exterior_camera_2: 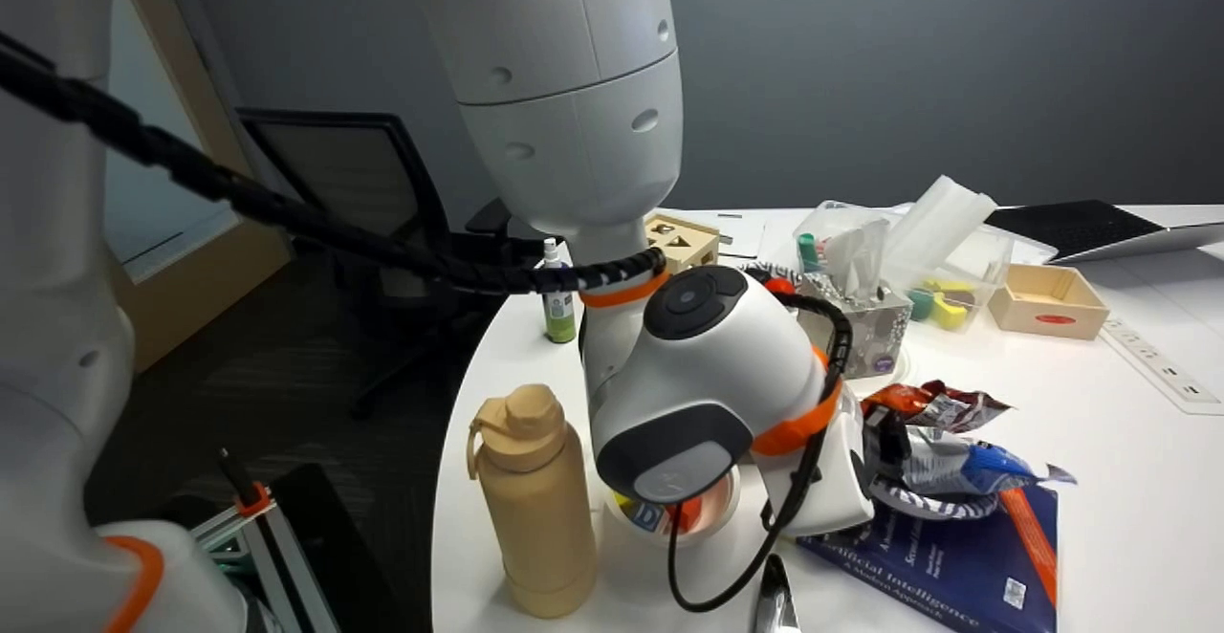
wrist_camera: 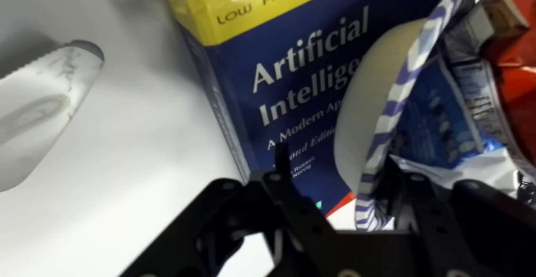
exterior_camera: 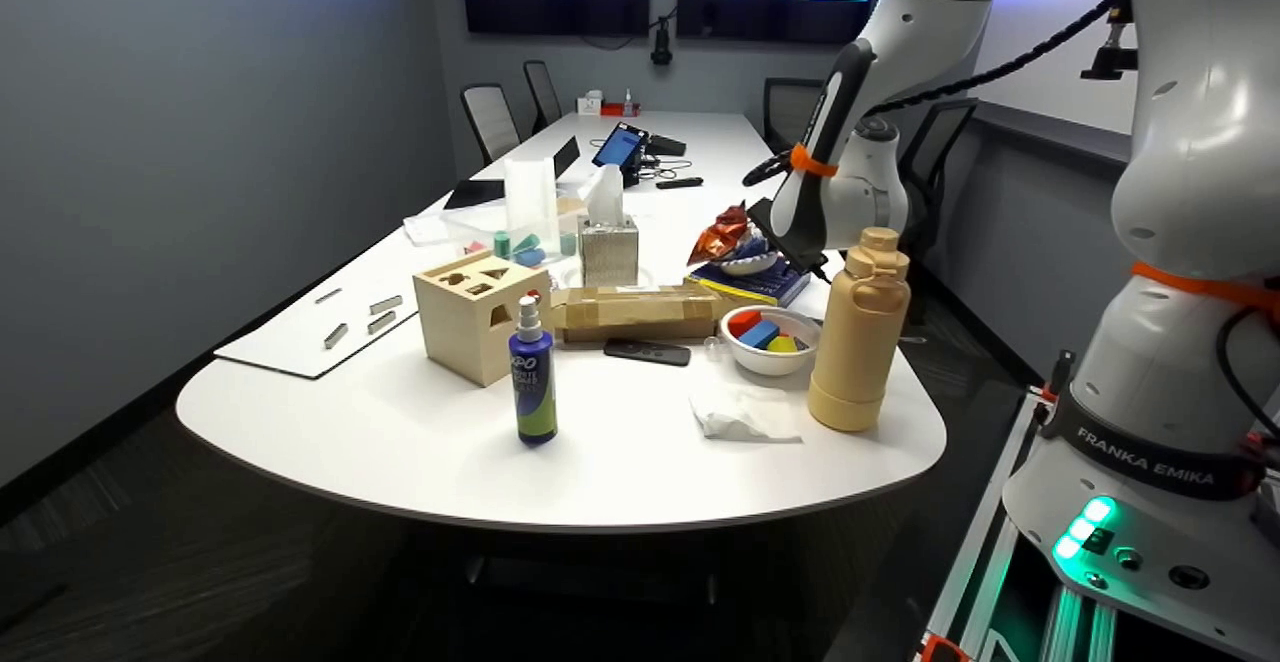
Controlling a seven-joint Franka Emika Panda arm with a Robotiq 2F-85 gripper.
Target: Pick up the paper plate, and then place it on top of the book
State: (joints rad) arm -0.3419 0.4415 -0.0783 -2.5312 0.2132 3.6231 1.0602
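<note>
The paper plate (wrist_camera: 368, 101) has a white underside and a purple-and-white striped rim; it also shows in both exterior views (exterior_camera: 750, 265) (exterior_camera_2: 932, 505). It holds a red and a blue snack bag. It sits over the book (wrist_camera: 234, 67), a dark blue book with a yellow strip, seen in both exterior views (exterior_camera: 790, 287) (exterior_camera_2: 918, 566). My gripper (wrist_camera: 336, 160) is open around the plate's near rim. One finger is inside the rim, close to it; the opposite finger is outside, over the book, apart from the plate. In an exterior view the arm partly hides the gripper (exterior_camera_2: 885, 447).
A silver utensil (wrist_camera: 46, 114) lies beside the book. A tan bottle (exterior_camera: 862, 342) and a white bowl of blocks (exterior_camera: 770, 357) stand near the arm. A cardboard box (exterior_camera: 635, 314), tissue box (exterior_camera: 609, 254) and wooden shape box (exterior_camera: 465, 327) stand farther along the table.
</note>
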